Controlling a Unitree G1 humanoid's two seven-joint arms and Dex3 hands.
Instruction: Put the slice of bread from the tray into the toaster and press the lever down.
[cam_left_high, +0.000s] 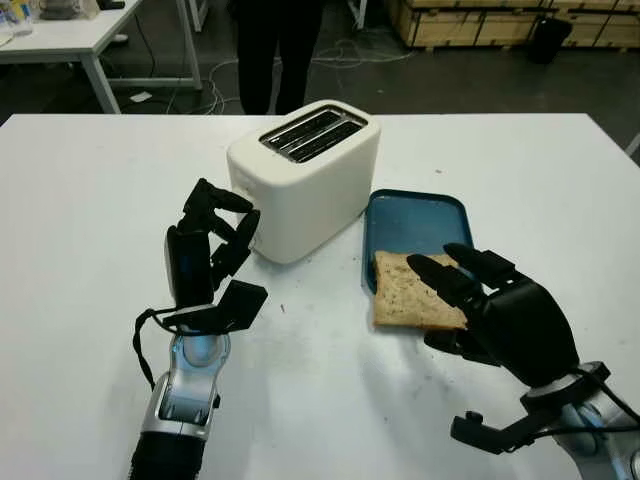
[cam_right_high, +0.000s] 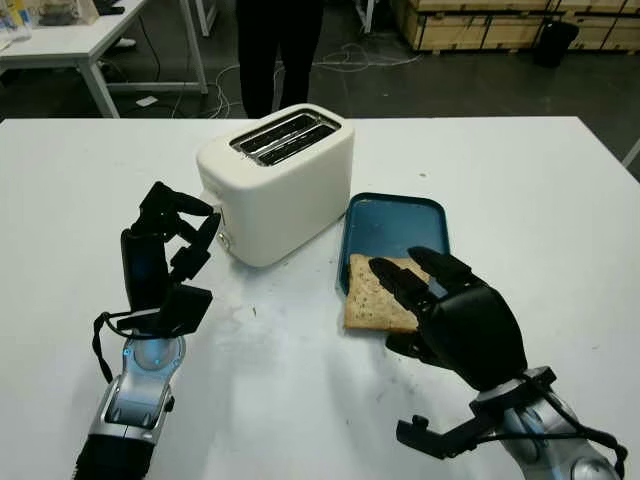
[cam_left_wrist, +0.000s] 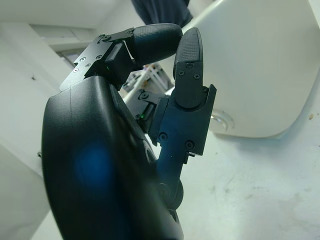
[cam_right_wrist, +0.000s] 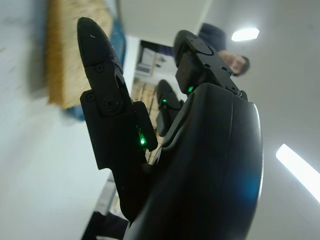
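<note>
The slice of bread (cam_left_high: 410, 291) is lying half on the blue tray (cam_left_high: 415, 218), its near edge overhanging onto the white table (cam_left_high: 80, 230). The right hand (cam_left_high: 470, 285) is reaching over the slice from the near side, fingers extended across its right part; they are above the slice, not touching it. The left hand (cam_left_high: 222, 228) is hovering just beside the white toaster (cam_left_high: 305, 175) (both slots vacant), fingers curled, holding nothing. A person (cam_left_high: 277, 45) is standing beyond the table.
</note>
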